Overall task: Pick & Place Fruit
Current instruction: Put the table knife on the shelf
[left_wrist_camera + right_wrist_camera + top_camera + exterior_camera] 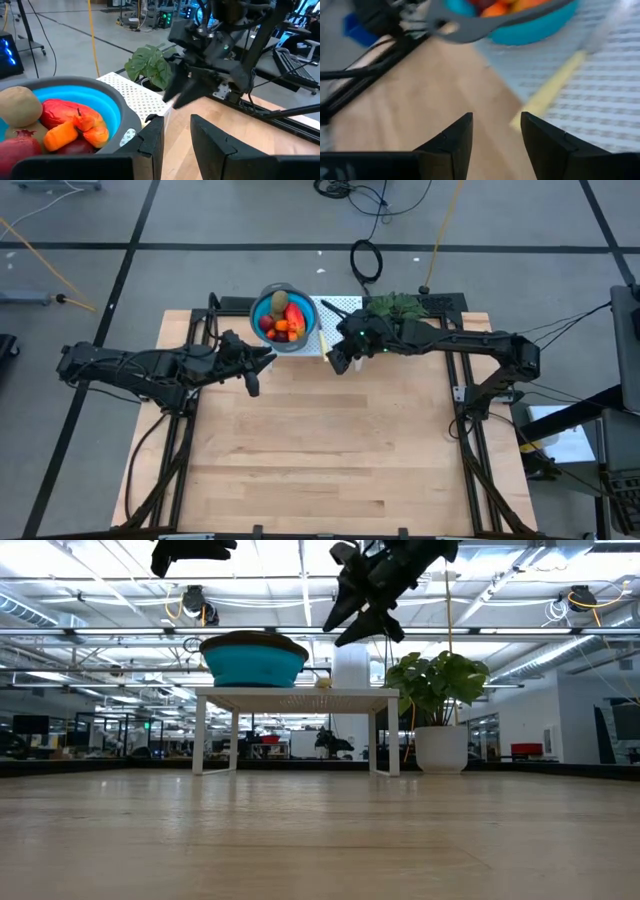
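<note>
Pale wood tabletop (320, 460) carries everything; landmark is the blue collapsible bowl with grey rim (283, 312), on a white perforated stand (340, 313) at the tabletop's far edge.

Both dark arms hover off the wood. Left hand (252, 376) sits just near-side of the bowl and a bit to its left, fingers (150, 142) parted with a narrow gap, nothing between them. Right hand (340, 358) hangs just right of the bowl, above the stand's near edge, fingers (452, 137) spread a little, empty.

Fruit (60, 125) is all in the bowl, none lifted yet: oblong red-orange-yellow piece, olive-brown oval, dark red balls, small orange bits. Pile is tight, pieces touching.

Key relation: from the left hand the fruit lies forward and just over the rim; the oblong piece's long axis looks to run roughly toward and away from the arms' side. Both hands are close; I'd say the left is better lined up with the bowl, the right with the knife.

In the way: bowl rim, and the slim cream-yellow knife (550, 90) lying on the stand right of the bowl, directly under the right hand's line. Leafy green plant in a white pot (438, 705) stands right of the bowl, behind the right arm.
</note>
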Robot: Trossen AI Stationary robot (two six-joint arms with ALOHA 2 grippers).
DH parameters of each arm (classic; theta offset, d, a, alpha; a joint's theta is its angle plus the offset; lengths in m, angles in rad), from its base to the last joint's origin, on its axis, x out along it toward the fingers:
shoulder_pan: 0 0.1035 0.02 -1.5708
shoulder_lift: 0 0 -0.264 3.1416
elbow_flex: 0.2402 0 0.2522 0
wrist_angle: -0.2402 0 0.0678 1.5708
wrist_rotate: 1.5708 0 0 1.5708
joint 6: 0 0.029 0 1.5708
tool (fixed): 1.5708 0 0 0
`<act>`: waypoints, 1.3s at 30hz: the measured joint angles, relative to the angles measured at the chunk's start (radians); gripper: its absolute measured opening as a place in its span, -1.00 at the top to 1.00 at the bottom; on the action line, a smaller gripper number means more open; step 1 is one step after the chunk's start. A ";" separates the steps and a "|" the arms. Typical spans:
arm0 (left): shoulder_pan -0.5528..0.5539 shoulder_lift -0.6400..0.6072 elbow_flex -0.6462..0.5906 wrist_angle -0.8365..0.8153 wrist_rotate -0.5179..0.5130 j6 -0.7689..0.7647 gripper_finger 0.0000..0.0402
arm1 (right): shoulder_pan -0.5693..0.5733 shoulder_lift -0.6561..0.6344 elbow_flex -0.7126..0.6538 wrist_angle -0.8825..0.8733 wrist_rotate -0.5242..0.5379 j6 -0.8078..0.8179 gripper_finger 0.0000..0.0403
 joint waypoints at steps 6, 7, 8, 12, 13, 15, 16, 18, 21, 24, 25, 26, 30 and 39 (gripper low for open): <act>0.000 0.000 0.000 0.000 0.000 0.004 0.54 | 0.003 0.000 -0.005 0.074 -0.117 -0.005 0.22; 0.000 0.000 0.000 0.000 0.000 0.004 0.54 | 0.002 0.000 -0.012 0.110 -0.117 -0.004 0.22; 0.000 0.000 0.000 0.000 0.000 0.005 0.54 | 0.002 0.000 -0.021 0.144 -0.117 0.001 0.22; 0.000 0.000 0.000 0.000 0.000 0.011 0.54 | 0.002 0.000 -0.058 0.256 -0.135 0.022 0.22; 0.000 0.000 0.000 0.001 0.000 0.009 0.54 | 0.002 0.000 -0.060 0.263 -0.136 0.024 0.22; 0.000 0.000 0.000 0.001 0.000 0.008 0.54 | 0.003 0.000 -0.060 0.255 -0.117 0.028 0.22; 0.000 0.000 0.000 0.001 0.000 0.007 0.54 | 0.003 -0.001 -0.060 0.240 -0.095 0.025 0.22; 0.000 0.000 0.000 0.001 0.000 0.008 0.54 | 0.009 0.011 -0.060 0.206 -0.055 -0.009 0.22; 0.000 0.000 0.000 0.002 -0.001 0.009 0.54 | 0.019 0.017 -0.061 0.172 0.002 -0.057 0.22; 0.001 0.000 0.000 0.002 -0.001 0.011 0.54 | 0.035 0.020 -0.059 0.180 0.107 -0.109 0.22; 0.001 0.000 0.000 0.002 -0.001 0.011 0.54 | 0.043 0.027 -0.058 0.185 0.142 -0.133 0.22; 0.001 0.000 0.000 0.002 -0.001 0.011 0.54 | 0.050 0.033 -0.058 0.185 0.173 -0.154 0.22; 0.002 0.000 0.000 0.001 -0.002 0.011 0.54 | 0.086 0.043 -0.059 0.186 0.305 -0.223 0.22; 0.009 0.000 0.000 0.002 -0.002 0.020 0.54 | 0.149 0.106 -0.056 0.216 0.451 -0.248 0.22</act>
